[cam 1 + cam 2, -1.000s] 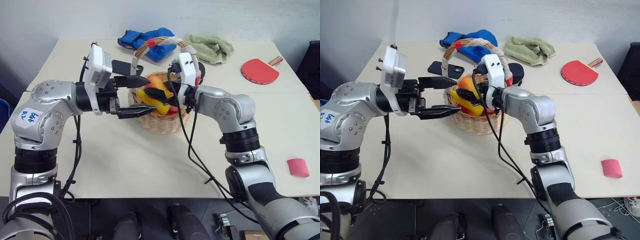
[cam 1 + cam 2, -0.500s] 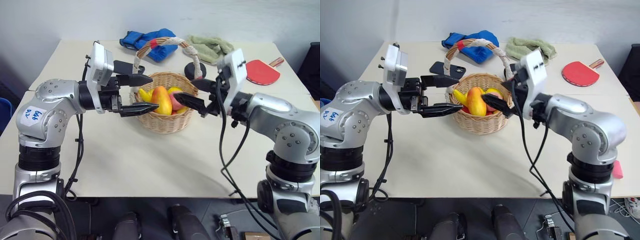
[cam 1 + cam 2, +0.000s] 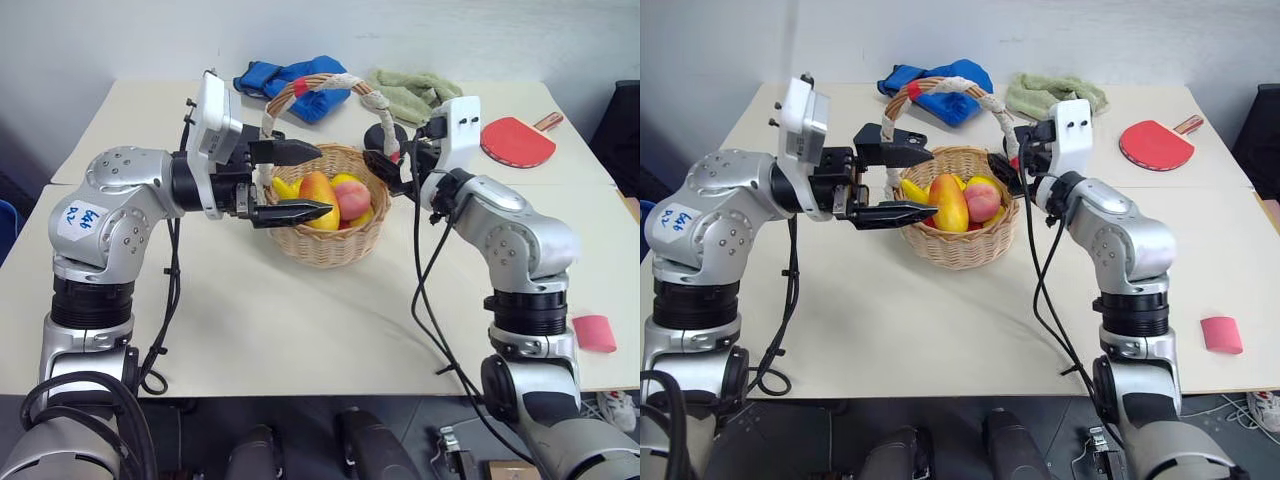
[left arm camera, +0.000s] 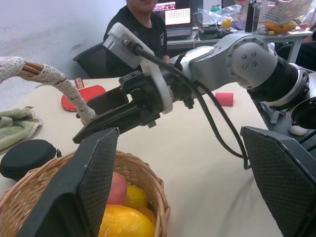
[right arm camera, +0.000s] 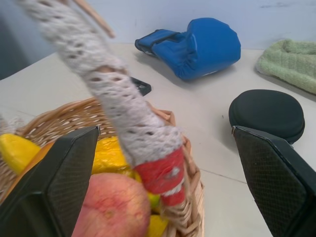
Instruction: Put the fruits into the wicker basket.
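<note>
Basket (image 3: 958, 245) holds mango (image 3: 949, 203), peach (image 3: 982, 203), banana (image 3: 913, 191) (one each); both claws wide, empty.

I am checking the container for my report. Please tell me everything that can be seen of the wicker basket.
The wicker basket is round, woven of tan cane, and stands upright on the table's middle. Its tall arched handle is wrapped in white cloth with red bands. Inside lie a mango, a peach and yellow fruits. An open gripper is on each side of it; neither holds it.
</note>
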